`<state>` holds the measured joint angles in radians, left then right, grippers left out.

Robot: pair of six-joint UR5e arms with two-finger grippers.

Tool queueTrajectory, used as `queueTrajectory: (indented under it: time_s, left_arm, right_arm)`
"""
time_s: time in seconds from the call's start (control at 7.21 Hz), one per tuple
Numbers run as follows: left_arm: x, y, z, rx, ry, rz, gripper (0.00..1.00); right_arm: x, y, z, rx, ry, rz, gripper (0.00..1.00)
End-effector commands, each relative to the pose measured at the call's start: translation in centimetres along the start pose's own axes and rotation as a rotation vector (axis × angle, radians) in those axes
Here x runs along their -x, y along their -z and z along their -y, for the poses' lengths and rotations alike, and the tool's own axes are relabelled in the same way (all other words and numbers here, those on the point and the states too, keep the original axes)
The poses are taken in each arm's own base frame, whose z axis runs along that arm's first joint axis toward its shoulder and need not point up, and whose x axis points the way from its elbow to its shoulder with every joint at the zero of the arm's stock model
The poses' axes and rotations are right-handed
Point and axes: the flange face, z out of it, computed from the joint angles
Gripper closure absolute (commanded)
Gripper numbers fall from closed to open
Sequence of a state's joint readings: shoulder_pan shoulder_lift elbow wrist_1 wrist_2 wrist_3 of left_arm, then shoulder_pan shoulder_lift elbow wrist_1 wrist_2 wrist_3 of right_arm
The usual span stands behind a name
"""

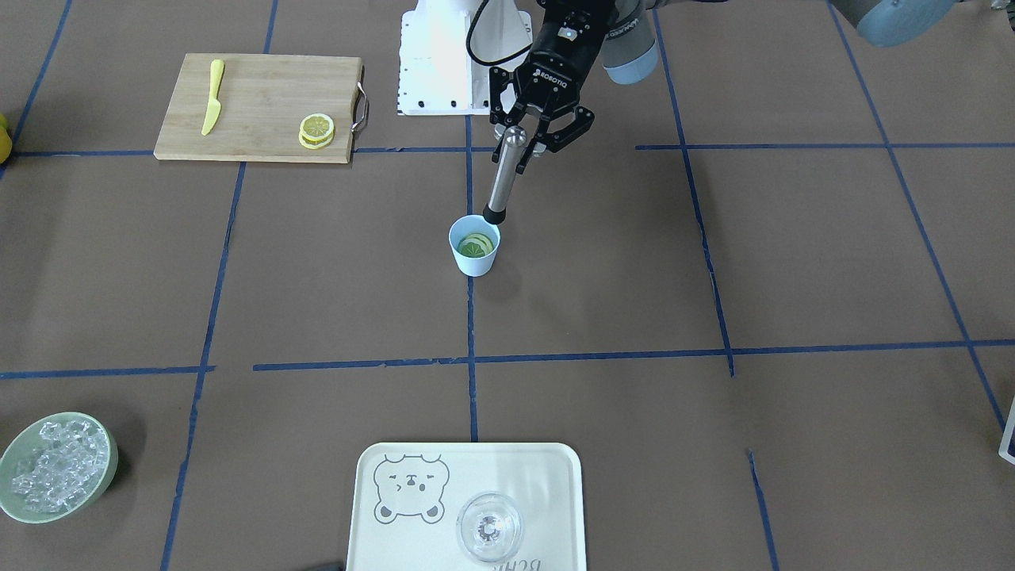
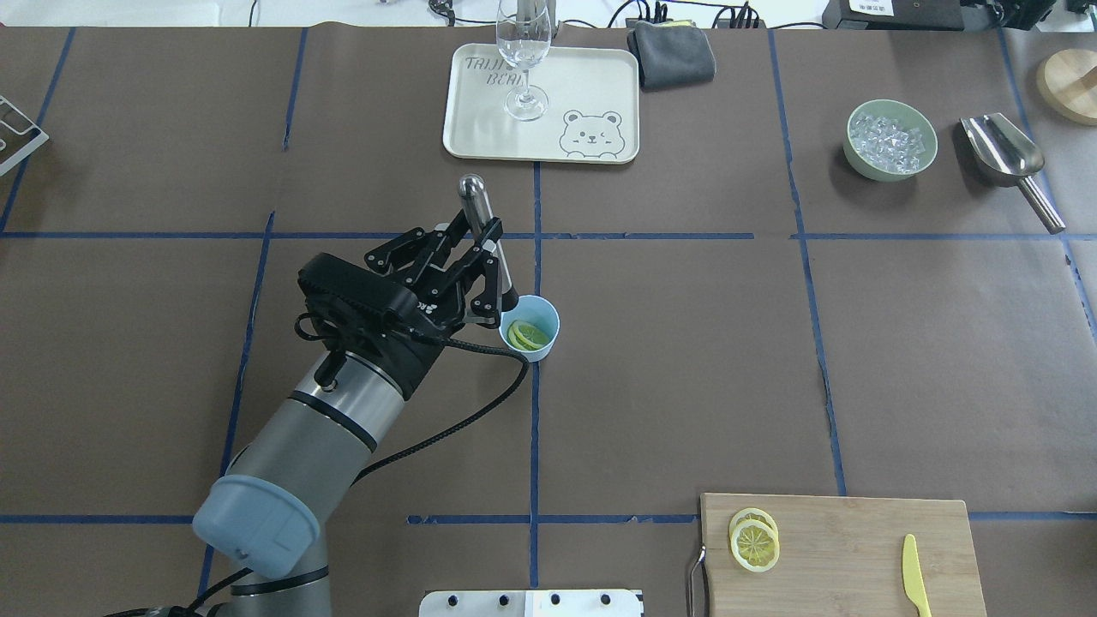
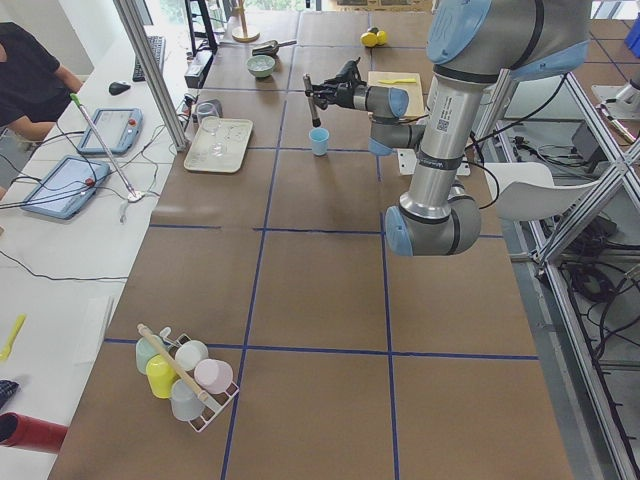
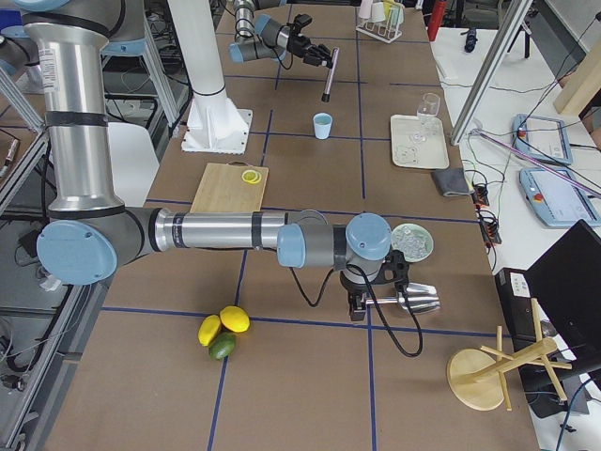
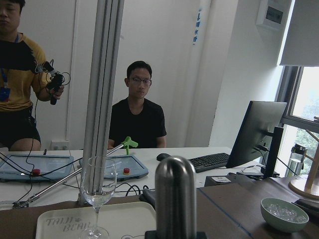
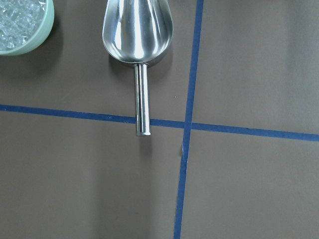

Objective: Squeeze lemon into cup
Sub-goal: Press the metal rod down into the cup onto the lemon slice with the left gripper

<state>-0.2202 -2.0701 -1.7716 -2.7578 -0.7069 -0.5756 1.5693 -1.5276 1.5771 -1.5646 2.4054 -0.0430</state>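
Note:
The light-blue cup (image 1: 474, 258) stands near the table's middle, also in the overhead view (image 2: 538, 345). Green lime slices lie inside it, also visible from overhead (image 2: 527, 334). My left gripper (image 1: 530, 136) is shut on a steel muddler (image 1: 504, 176), which tilts down. The muddler's black tip hangs just above the cup's rim on the robot's side. The muddler's top shows in the left wrist view (image 5: 175, 196). My right gripper (image 4: 359, 303) hangs over a metal scoop (image 6: 138, 35). The right gripper is open.
A wooden board (image 1: 254, 107) holds stacked lemon slices (image 1: 316, 131) and a yellow knife (image 1: 212, 97). A cream tray (image 1: 547, 476) holds a clear glass (image 1: 489, 527). A green bowl of ice (image 1: 55, 468) stands by the scoop (image 2: 1007, 158). A grey cloth (image 2: 671, 53) lies beside the tray.

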Motion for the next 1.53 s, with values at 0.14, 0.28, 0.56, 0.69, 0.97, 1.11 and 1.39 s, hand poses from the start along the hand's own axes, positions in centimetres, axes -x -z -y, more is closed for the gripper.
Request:
queueTrajectory:
  time_s: [0.14, 0.28, 0.56, 0.69, 0.97, 1.11, 1.39]
  left_arm:
    - [-0.6, -1.5, -2.8, 0.007, -0.01, 0.0, 1.0]
    - [-1.2, -2.0, -3.4, 0.011, -0.015, 0.002, 1.0]
    - [-1.5, -2.6, -4.4, 0.021, -0.026, 0.007, 1.0]
    - [-1.4, -2.7, -4.9, 0.026, -0.033, 0.01, 1.0]
    - [-1.8, -3.4, -6.0, 0.029, -0.032, 0.009, 1.0]
    - [-2.2, -3.5, -7.1, 0.034, -0.029, 0.003, 1.0]
    - [-2.3, -3.2, -8.6, 0.05, -0.037, 0.0, 1.0]
  right_arm:
    - [0.1, 0.1, 0.0, -0.003, 0.003, 0.0, 0.0]
    - [0.1, 0.1, 0.0, -0.002, 0.002, 0.0, 0.0]
    - [0.1, 0.1, 0.0, -0.002, 0.002, 0.0, 0.0]
    - [0.2, 0.1, 0.0, -0.004, 0.004, 0.0, 0.0]
    - [0.1, 0.1, 0.0, -0.002, 0.002, -0.002, 0.0]
    - [0.1, 0.1, 0.1, -0.003, 0.003, -0.002, 0.0]
    - [0.2, 0.2, 0.2, -0.005, 0.005, -0.002, 0.0]
